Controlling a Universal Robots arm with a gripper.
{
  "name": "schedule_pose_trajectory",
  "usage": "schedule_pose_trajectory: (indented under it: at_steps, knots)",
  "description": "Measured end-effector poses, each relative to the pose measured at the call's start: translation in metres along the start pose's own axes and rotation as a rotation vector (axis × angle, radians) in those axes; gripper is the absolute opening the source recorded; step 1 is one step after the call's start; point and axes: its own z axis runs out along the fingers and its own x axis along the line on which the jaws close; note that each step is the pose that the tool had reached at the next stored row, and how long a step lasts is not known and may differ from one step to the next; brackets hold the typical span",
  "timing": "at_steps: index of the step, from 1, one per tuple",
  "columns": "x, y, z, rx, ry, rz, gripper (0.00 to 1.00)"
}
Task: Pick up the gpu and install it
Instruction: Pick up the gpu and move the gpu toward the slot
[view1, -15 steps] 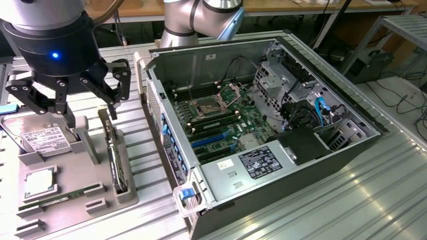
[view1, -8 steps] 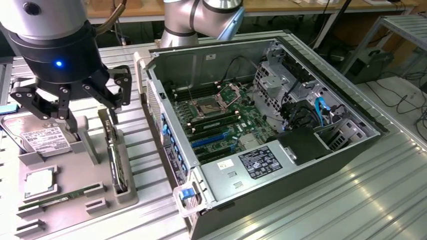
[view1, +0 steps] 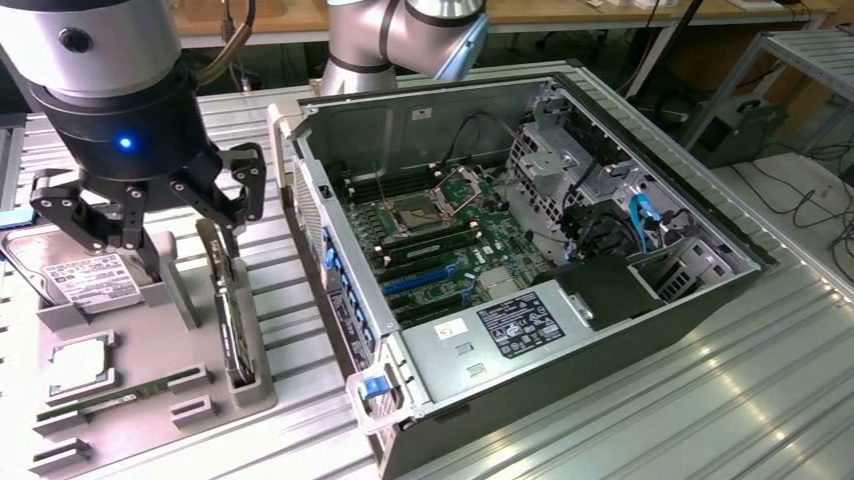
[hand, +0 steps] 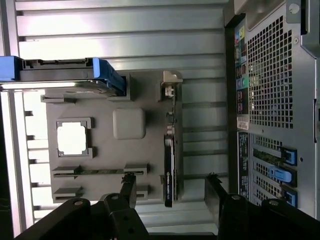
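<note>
The gpu (view1: 235, 322) is a thin black card standing on its edge in a slot of the grey parts tray (view1: 147, 425), on the side nearest the computer case. My gripper (view1: 151, 226) hangs open just above the tray, over the card's near end. In the wrist view the gpu (hand: 170, 150) runs lengthwise toward the gripper (hand: 171, 188). Its near end lies between the two black fingers (hand: 128, 186), which stand wide apart and touch nothing. A silvery bracket (hand: 171, 77) caps the card's far end.
The tray (hand: 130, 97) also holds a silver hard drive (view1: 83, 277), a square processor (view1: 80, 362) and a green RAM stick (view1: 118, 397). The open computer case (view1: 561, 250) lies at the exterior view's right, with blue card slots (view1: 424, 276) on its motherboard.
</note>
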Motion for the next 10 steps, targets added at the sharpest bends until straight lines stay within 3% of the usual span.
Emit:
schedule_pose_trajectory:
  at_steps: [10]
  knots:
    - [0.001, -0.0002, 0.0209, 0.0046, -0.0003, 0.000, 0.66]
